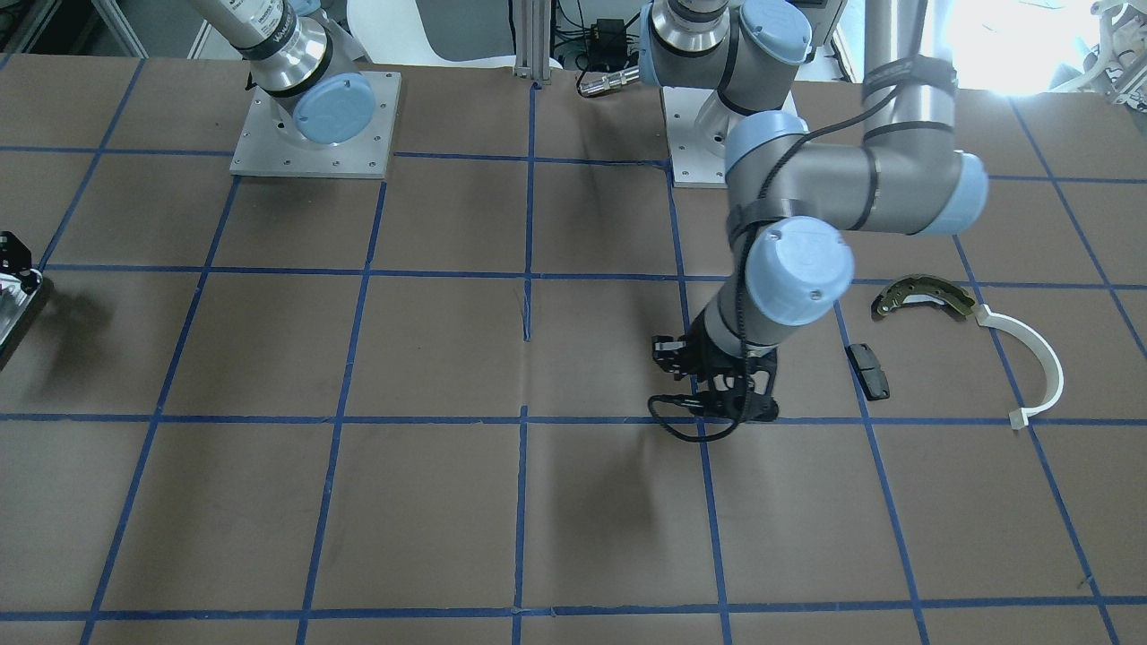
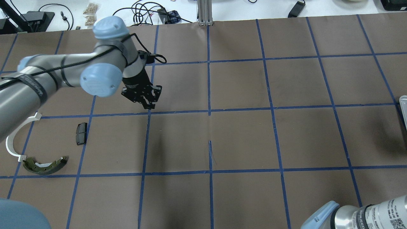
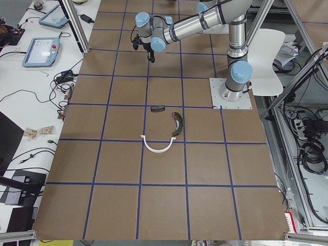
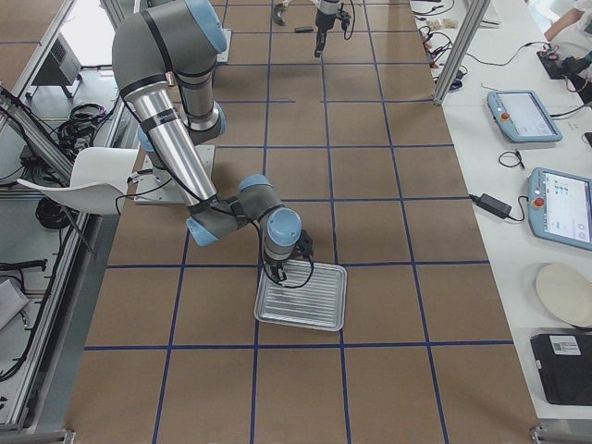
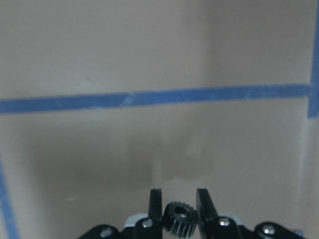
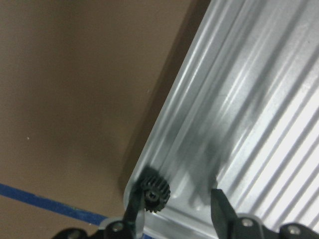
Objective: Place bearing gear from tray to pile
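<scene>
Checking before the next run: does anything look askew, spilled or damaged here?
Nothing stands out. The left gripper holds a gear squarely between its fingers over bare table. A second gear sits in a corner of the tray beside the open right gripper. The pile looks intact.

Arms: silver-grey tubes with pale blue joint caps; left arm [image 1: 896, 170], right arm [image 4: 171, 120].
Caps [image 1: 797, 269]: small screws near rim.
Cable [image 1: 740, 309]: black, strapped along left arm.
Left gripper [image 2: 148, 105]: black, perforated plates.
Label [image 2: 380, 213]: white, black print, on right arm.
</scene>
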